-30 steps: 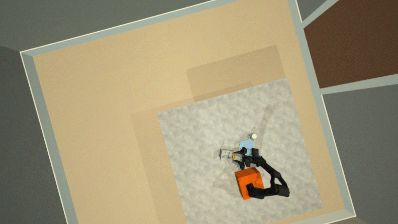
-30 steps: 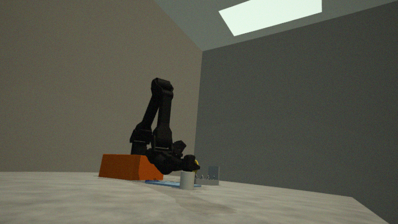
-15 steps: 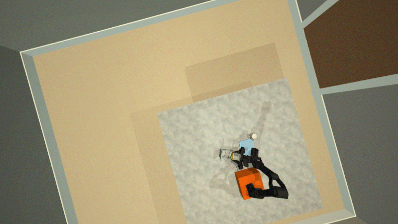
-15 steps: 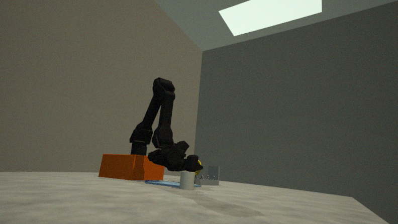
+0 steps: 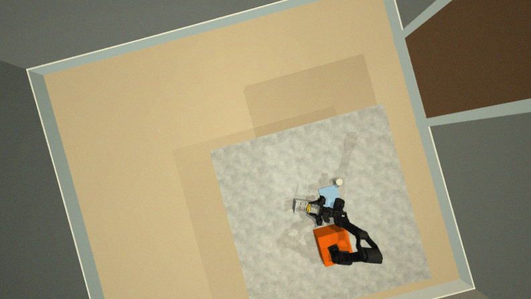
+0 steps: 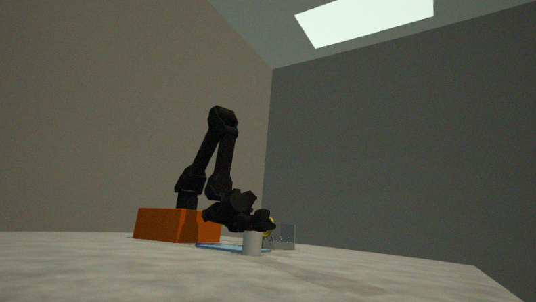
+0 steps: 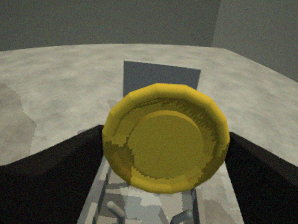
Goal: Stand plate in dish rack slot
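One yellow plate upright, gripped at its edges by wide-set black robot fingers, at the near end of a gray dish rack.

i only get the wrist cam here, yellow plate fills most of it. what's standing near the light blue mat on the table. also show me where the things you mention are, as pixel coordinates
Observer: A pale, off-white cylinder [image 5: 338, 182] [image 6: 252, 244] stands beside the light blue flat mat [image 5: 328, 194] [image 6: 225, 248].
Operator: and whats the arm mounted on
Observer: A bright orange block [image 5: 319, 241] [image 6: 157, 225]; the black arm [image 5: 371, 255] [image 6: 224, 154] rises from its top.
Operator: ok which side of that block is the grey rack
Observer: In the top view, the grey metal-look dish rack [image 5: 294, 206] [image 6: 283, 245] lies up and left of it.
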Controlling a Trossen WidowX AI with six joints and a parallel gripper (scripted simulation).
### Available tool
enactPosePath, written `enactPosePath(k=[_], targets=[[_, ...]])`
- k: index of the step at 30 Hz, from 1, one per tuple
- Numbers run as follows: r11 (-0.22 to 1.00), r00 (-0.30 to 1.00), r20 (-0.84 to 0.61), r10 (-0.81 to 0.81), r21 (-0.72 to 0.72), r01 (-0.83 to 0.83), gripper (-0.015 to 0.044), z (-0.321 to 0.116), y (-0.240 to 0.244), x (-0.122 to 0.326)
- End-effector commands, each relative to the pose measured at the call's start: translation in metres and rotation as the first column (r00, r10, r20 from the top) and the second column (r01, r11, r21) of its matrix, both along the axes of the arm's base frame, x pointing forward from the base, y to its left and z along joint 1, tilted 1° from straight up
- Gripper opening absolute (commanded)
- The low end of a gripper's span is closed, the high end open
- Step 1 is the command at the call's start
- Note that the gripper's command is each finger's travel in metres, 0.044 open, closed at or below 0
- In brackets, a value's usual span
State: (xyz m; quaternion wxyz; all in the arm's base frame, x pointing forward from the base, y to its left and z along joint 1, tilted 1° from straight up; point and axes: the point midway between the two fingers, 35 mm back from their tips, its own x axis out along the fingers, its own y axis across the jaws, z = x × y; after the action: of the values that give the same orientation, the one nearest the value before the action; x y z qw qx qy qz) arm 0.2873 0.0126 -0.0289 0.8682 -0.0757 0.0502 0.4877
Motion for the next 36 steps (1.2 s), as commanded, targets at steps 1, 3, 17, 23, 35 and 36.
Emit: enactPosePath(k=[1, 3, 17, 23, 35, 36], targets=[[1.0, 1.0, -0.018, 0.0, 0.009, 0.001, 0.0, -0.0151, 0.0019, -0.0027], [1.0, 1.0, -0.018, 0.0, 0.009, 0.001, 0.0, -0.0151, 0.0019, -0.0027], [1.0, 1.0, -0.014, 0.0, 0.007, 0.0, 0.0026, -0.0112, 0.0021, -0.0032], [1.0, 1.0, -0.012, 0.001, 0.006, 0.0, 0.0184, -0.0113, 0.002, -0.003], [1.0, 1.0, -0.012, 0.001, 0.006, 0.0, 0.04, -0.0113, 0.002, -0.003], [1.0, 1.0, -0.012, 0.001, 0.006, 0.0, 0.04, -0.0113, 0.002, -0.003]])
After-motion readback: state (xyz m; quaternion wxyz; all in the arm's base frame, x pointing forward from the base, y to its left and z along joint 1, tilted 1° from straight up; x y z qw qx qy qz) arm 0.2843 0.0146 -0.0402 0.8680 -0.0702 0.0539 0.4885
